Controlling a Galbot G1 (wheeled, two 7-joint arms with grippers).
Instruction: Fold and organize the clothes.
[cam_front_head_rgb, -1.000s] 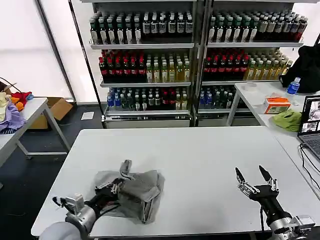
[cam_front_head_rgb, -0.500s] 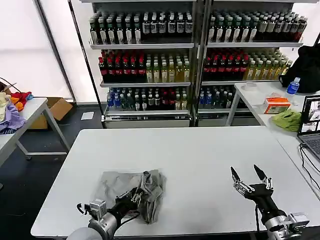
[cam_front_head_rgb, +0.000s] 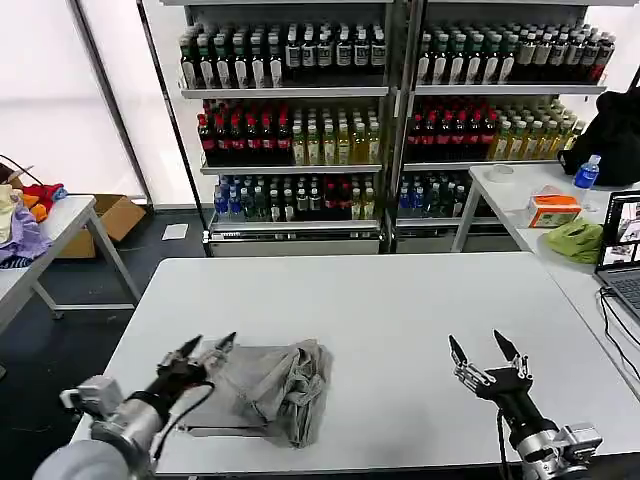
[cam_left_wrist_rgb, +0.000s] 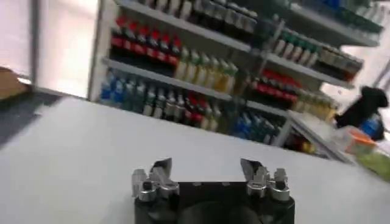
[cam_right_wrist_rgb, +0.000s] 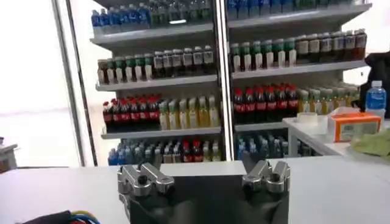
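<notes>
I have the grey shirt (cam_front_head_rgb: 262, 390) lying crumpled on the white table (cam_front_head_rgb: 400, 300), toward the near-left part, w/ its bulkier bunched folds on the side facing the table centre and a flatter flap toward the left edge. I can't make out any print or buttons from the head cam; the fabric is too bunched.

L gripper (cam_front_head_rgb: 204, 349): at the shirt's left-rear corner, fingers spread apart, nothing between them. Tips sit well above the cloth edge; no contact w/ the fabric. L wrist cam confirms both fingers (cam_left_wrist_rgb: 159, 173) parted w/ bare tabletop beyond.

R gripper (cam_front_head_rgb: 482, 352): over the near-right part of the table, well apart from the shirt, fingers spread, holding nothing. R wrist cam gives the same reading: two fingers (cam_right_wrist_rgb: 145, 178) wide apart, table surface and shelving ahead.

Bkgd: bottle shelves (cam_front_head_rgb: 385, 120) behind the table; side table at right carries a lime-green cloth (cam_front_head_rgb: 575, 240), an orange box (cam_front_head_rgb: 553, 209) and a laptop (cam_front_head_rgb: 622, 250).
</notes>
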